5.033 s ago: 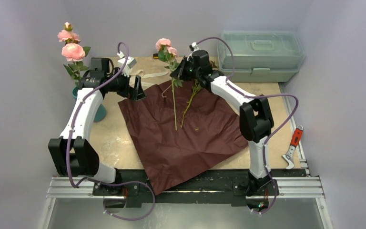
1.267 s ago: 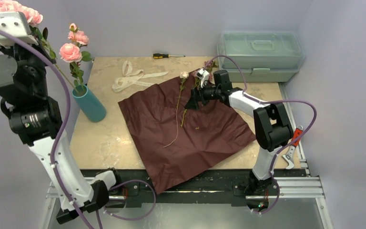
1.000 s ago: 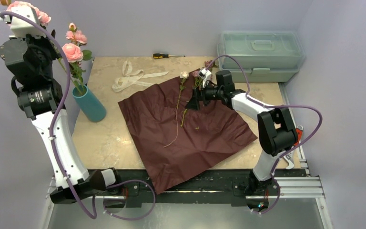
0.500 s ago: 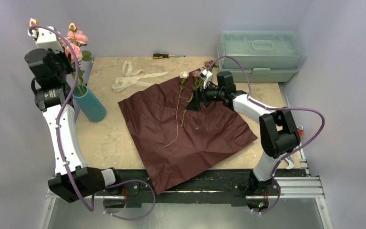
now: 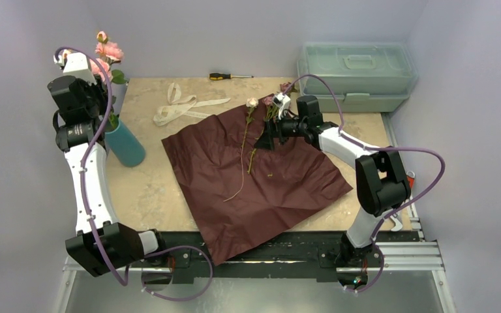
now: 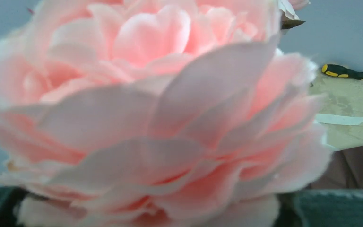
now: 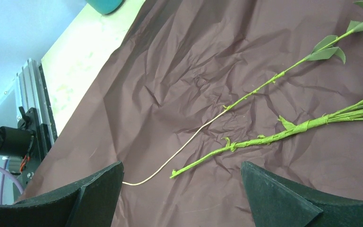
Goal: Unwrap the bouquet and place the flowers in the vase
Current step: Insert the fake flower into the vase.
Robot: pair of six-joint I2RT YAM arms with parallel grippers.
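The maroon wrapping paper [image 5: 267,186] of the bouquet lies spread flat on the table. Two flowers lie on it: a thin stem with a cream bud [image 5: 252,102] and a thicker green stem [image 7: 264,136]. My right gripper [image 5: 265,137] hovers low over them, open, its fingers [image 7: 92,196] either side of the thick stem's cut end without touching it. The teal vase [image 5: 126,146] stands at the left with pink roses [image 5: 107,51] rising from it. My left gripper [image 5: 98,98] is just above the vase among those stems. A pink rose [image 6: 160,113] fills the left wrist view and hides the jaws.
A cream ribbon [image 5: 179,107] lies behind the paper, and a screwdriver [image 5: 230,76] near the back wall. The pale green toolbox [image 5: 355,75] sits at the back right. A red-handled tool [image 5: 402,195] lies at the table's right edge.
My left arm has come down from high at the left, bringing the pink roses it carried down to the vase. The right arm has moved lower over the stems and opened its gripper.
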